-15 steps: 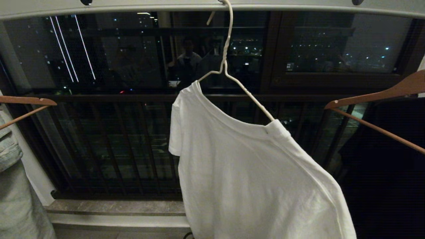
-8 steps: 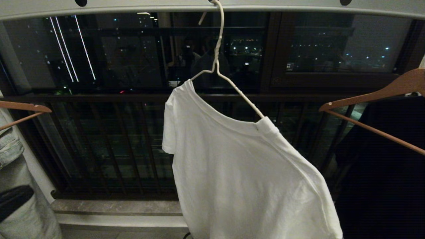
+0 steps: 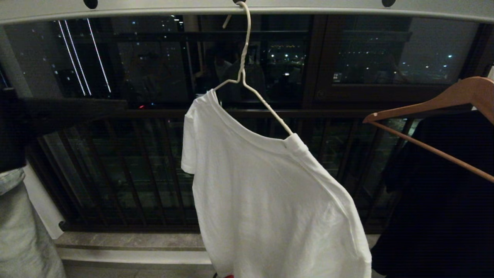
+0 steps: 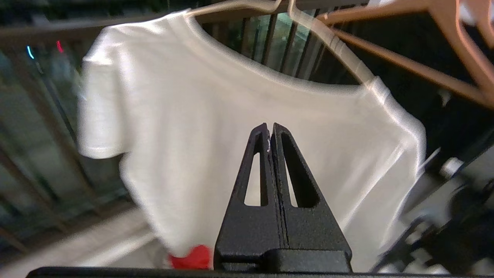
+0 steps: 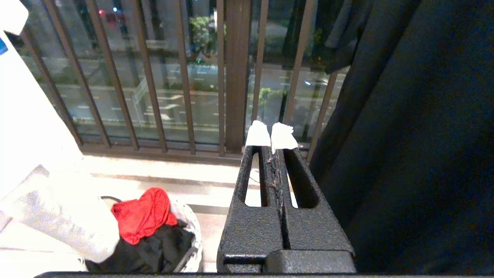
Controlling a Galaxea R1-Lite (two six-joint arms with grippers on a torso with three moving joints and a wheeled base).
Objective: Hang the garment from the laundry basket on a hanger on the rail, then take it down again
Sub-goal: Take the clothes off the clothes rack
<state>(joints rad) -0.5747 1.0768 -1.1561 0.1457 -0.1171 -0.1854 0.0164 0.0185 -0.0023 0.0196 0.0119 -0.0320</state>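
While the frame's bottom edge cuts off its hem, my one garment (image 3: 266,193) hangs on one hanger (image 3: 247,83) from the rail (image 3: 162,7); my left gripper (image 4: 270,129) and right gripper (image 5: 270,139) are both closed, empty.

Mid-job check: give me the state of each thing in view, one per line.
T-shirt: hanging on the hanger, lopsided.
Wire hanger: hooked on the rail, tilted.
Rail: carrying the hanger.
Left gripper: shut, empty, pointing at the shirt.
Right gripper: shut, empty.
Laundry basket: holds red and black cloth.
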